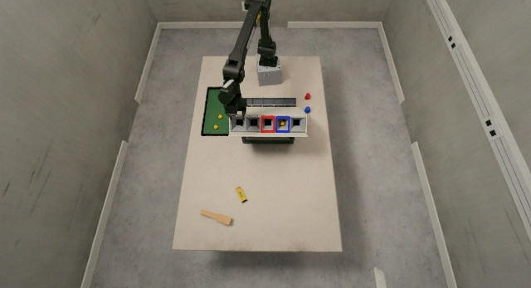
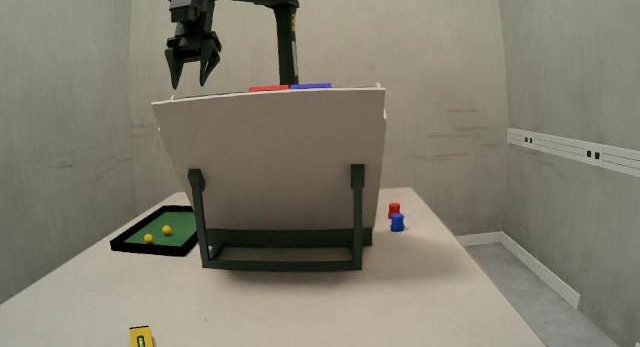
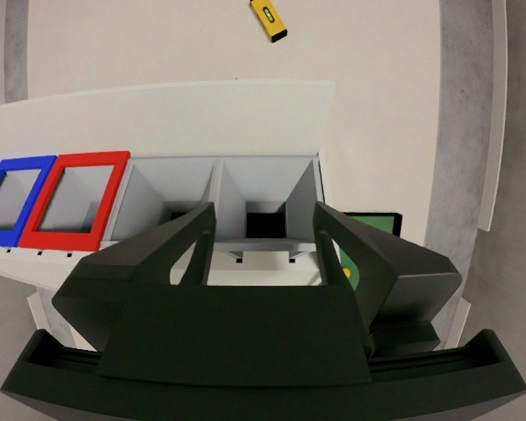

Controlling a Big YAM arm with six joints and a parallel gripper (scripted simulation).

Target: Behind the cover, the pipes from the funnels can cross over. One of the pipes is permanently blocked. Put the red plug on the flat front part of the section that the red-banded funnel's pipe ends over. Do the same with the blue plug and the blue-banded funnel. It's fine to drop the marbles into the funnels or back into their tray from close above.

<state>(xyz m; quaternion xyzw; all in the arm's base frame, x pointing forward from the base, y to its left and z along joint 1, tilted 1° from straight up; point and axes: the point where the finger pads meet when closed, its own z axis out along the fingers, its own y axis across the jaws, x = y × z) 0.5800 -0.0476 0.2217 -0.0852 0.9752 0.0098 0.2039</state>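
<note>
My gripper point(image 1: 237, 114) is open and empty. It hangs close above the leftmost funnel of the row, also shown in the side view point(image 2: 192, 79) and the wrist view point(image 3: 264, 212). That funnel's hole point(image 3: 265, 225) is dark, with no marble in sight. The red-banded funnel point(image 1: 268, 124) looks empty. The blue-banded funnel point(image 1: 282, 124) holds a yellow marble point(image 1: 282, 123). The red plug point(image 1: 307, 96) and the blue plug point(image 1: 307, 109) stand on the table right of the rack. The green tray point(image 1: 216, 112) holds two yellow marbles point(image 2: 166, 230) point(image 2: 148, 238). The white cover point(image 2: 272, 157) hides the pipes.
A dark row of sections point(image 1: 270, 101) lies behind the funnels, towards the robot base point(image 1: 268, 74). A yellow level point(image 1: 241, 194) and a wooden spatula point(image 1: 216, 217) lie near the table's front. A dark frame point(image 2: 282, 247) props up the cover.
</note>
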